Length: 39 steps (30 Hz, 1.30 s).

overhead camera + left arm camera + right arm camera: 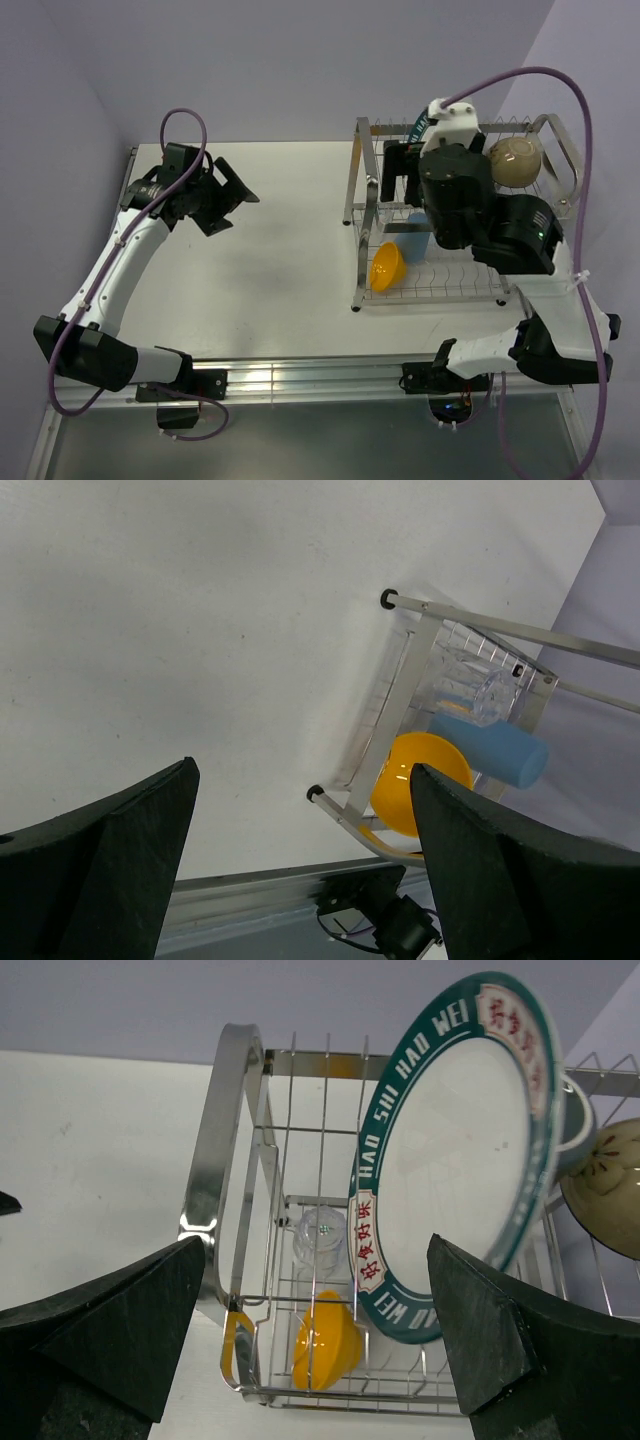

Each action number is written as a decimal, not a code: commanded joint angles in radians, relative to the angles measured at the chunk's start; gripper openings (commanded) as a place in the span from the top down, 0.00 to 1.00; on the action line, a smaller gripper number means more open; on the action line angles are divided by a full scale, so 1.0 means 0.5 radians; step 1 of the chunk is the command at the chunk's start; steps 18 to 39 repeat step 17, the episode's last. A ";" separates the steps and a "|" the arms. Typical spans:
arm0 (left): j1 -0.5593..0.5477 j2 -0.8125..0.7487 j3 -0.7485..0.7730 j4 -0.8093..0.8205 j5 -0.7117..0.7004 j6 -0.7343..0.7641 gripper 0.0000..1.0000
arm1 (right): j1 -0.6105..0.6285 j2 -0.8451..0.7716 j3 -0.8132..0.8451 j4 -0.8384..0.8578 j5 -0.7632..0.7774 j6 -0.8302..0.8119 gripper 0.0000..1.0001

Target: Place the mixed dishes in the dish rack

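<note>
resting in silvery wire rack (pixel 222 1140), round glossy plate (pixel 450 1150)

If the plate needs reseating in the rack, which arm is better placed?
Right, most likely. The right gripper is open at the dish rack, with the white plate just ahead between its fingers. The left gripper hangs open over the table, well left of the rack.

Left pincer (pixel 302 770) and right pincer (pixel 316 1242) gape wide, seemingly empty

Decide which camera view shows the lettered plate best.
Right wrist: the white plate with teal lettered rim shows its face and lettering, standing in the dish rack. Top external shows only a teal sliver behind the right arm; left wrist shows none.
</note>
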<state>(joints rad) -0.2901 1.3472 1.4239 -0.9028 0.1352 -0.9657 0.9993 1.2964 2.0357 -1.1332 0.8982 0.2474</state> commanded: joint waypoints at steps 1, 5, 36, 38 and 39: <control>-0.033 -0.013 -0.016 0.038 0.009 0.035 0.07 | 0.014 -0.117 -0.022 0.061 0.100 0.079 0.00; -0.058 -0.004 -0.001 0.026 -0.010 0.032 0.07 | 0.014 -0.218 -0.181 0.057 0.066 0.140 0.00; -0.076 -0.044 -0.071 0.066 0.003 0.011 0.07 | 0.014 -0.556 -0.506 0.189 -0.060 0.223 0.00; -0.076 -0.044 -0.071 0.066 0.003 0.011 0.07 | 0.014 -0.556 -0.506 0.189 -0.060 0.223 0.00; -0.076 -0.044 -0.071 0.066 0.003 0.011 0.07 | 0.014 -0.556 -0.506 0.189 -0.060 0.223 0.00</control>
